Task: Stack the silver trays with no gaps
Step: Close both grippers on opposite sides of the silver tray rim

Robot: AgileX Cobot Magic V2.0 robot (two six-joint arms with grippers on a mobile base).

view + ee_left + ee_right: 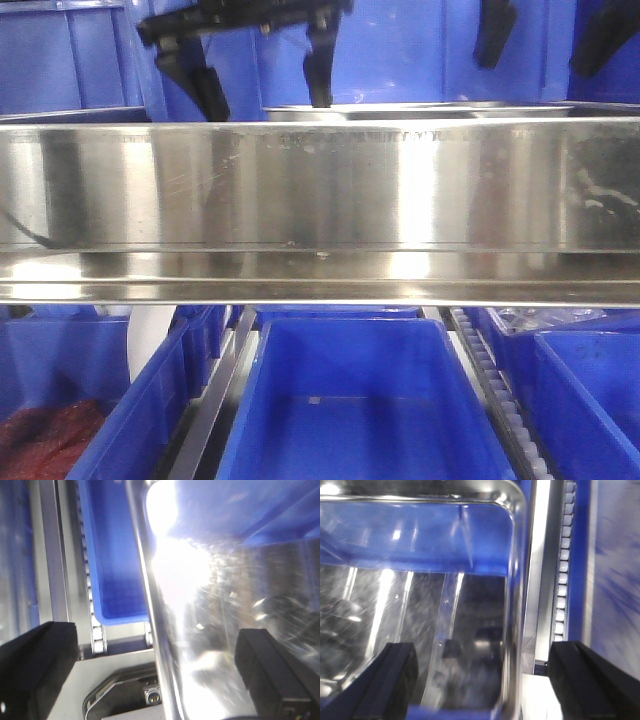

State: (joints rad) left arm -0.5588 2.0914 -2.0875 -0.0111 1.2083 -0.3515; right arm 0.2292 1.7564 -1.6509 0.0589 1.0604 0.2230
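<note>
Rail [320,200]: broad brushed steel, nearest the front camera; it crosses below both grippers and hides most of the tray.
Tray [400,108]: on the shelf behind the rail, under the grippers. Only its thin rim shows from the front, and I cannot tell whether one tray or several nested ones lie there.
Left gripper [268,105]: jaws spread wide, holding nothing. It hangs over the tray's left edge, and in its wrist view the rim runs between its fingers [35,670]. The polished floor lies toward the right finger, and no finger is seen touching metal.
Right gripper [535,65]: jaws also wide apart and empty. The tray's right rim and rounded corner lie between and ahead of its fingers [585,680], and the mirror-like floor spreads toward the left finger.
Roller track [563,555]: just outside the tray's rim, ahead of the right gripper's right finger.
Bin [115,555]: blue, ahead of the left gripper, on the outer side of the rim.
Lower bins [365,400]: deep blue, beneath the rail and lower than both grippers. The one at far left holds something dark red.
</note>
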